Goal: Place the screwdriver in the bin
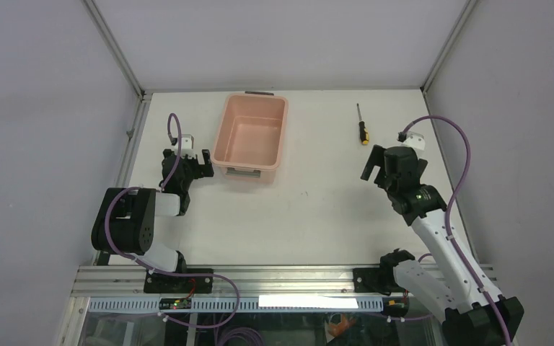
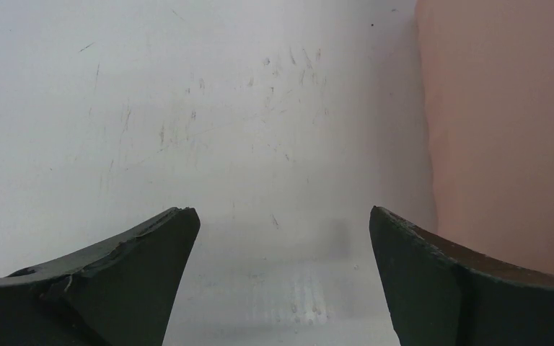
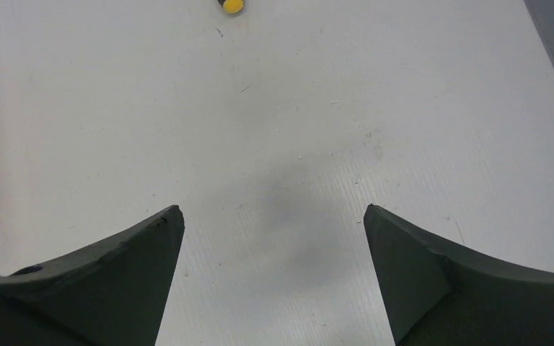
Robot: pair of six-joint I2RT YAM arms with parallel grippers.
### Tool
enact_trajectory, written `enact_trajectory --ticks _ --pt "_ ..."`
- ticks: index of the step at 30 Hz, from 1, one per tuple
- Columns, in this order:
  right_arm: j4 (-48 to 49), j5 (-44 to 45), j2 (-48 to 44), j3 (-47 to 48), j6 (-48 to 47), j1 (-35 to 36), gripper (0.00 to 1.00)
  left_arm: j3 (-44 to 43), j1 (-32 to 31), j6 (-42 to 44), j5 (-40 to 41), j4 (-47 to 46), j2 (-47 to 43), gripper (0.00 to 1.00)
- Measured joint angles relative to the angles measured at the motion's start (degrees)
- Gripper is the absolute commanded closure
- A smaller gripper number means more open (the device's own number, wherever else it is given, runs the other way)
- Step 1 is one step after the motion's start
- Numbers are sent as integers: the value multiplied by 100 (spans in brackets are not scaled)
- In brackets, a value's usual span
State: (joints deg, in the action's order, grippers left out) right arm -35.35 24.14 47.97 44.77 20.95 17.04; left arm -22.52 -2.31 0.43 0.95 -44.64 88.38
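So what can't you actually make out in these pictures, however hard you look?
- Screwdriver tip shape: too small in the top view.
- Rest of the screwdriver, right wrist view: cut off by the top edge; only its yellow end shows.
- Bin, left wrist view: just one blurred pink wall, cut off by the right edge; its inside is out of view there.

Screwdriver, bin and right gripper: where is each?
screwdriver (image 1: 363,132), top external view, on its handle.
bin (image 1: 249,137), top external view, on its bare floor.
right gripper (image 3: 272,209), right wrist view, midway between its open fingertips.
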Motion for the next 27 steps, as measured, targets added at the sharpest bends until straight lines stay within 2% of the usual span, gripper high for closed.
enact_trajectory --ticks 4,8,14,19,24,27 --pt "-87 31 177 116 -2 0 0 0 2 0 0 2 0 1" --pt "-317 33 905 839 -4 -4 0 0 0 0 2 2 0 1" --pt "-1029 -282 3353 3580 -326 -208 0 0 2 0 2 0 0 1" --pt "-1545 -916 5705 5956 -828 -734 4 0 0 0 0 2 0 1" --pt "-2170 -1419 7775 7632 -1231 -1172 8 0 0 0 0 4 0 1" --pt "-2476 -1639 8594 8035 -1377 -1346 9 0 0 0 0 2 0 1"
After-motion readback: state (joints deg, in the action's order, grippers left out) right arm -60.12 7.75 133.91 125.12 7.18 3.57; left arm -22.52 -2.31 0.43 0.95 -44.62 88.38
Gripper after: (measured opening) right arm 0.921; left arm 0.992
